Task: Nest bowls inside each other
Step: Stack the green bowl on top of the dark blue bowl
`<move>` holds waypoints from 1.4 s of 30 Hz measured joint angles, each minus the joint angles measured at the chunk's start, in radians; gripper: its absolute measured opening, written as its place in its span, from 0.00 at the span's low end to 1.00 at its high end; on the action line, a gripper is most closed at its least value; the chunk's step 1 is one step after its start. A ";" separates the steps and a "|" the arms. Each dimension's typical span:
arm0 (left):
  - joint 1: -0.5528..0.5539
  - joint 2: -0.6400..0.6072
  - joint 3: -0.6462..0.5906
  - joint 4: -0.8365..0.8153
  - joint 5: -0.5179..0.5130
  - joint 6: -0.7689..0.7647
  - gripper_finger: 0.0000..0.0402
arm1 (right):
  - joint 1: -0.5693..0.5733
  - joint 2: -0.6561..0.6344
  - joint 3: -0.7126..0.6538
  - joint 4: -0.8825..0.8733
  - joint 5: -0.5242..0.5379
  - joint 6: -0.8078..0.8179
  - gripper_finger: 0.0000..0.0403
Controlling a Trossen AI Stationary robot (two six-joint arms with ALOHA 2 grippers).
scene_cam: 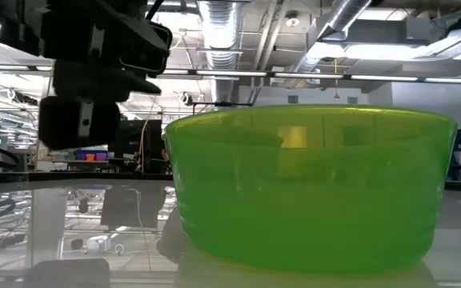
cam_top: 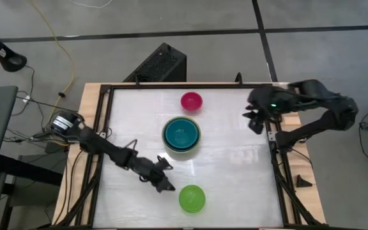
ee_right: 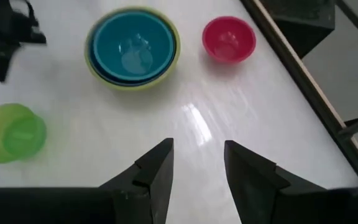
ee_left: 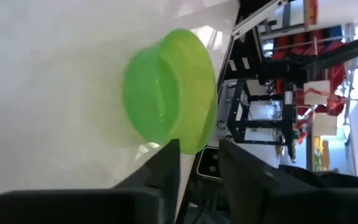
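Note:
A bright green bowl stands upright on its base near the table's front edge. At mid-table sits a stack: an olive-yellow bowl with a dark blue and a teal bowl nested inside. A magenta-pink bowl stands alone behind the stack. My left gripper is low, just left of the green bowl and pointing at it, open, with nothing between its fingers. My right gripper hangs high over the table's right edge, open and empty.
Black frame rails run along the table's sides. A black box sits on the floor beyond the far edge. Bare white tabletop lies between the green bowl, the stack and the right rail.

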 joint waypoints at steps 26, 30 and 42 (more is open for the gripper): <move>-0.010 0.346 0.479 -0.447 -0.134 -0.110 0.43 | 0.309 -0.176 0.000 -0.087 0.102 0.259 0.43; 0.009 0.347 0.499 -0.469 -0.115 -0.065 0.21 | 0.329 -0.176 0.000 -0.096 0.108 0.259 0.43; 0.060 0.347 0.498 -0.243 -0.093 0.079 0.00 | 0.378 -0.176 0.000 -0.101 0.147 0.256 0.43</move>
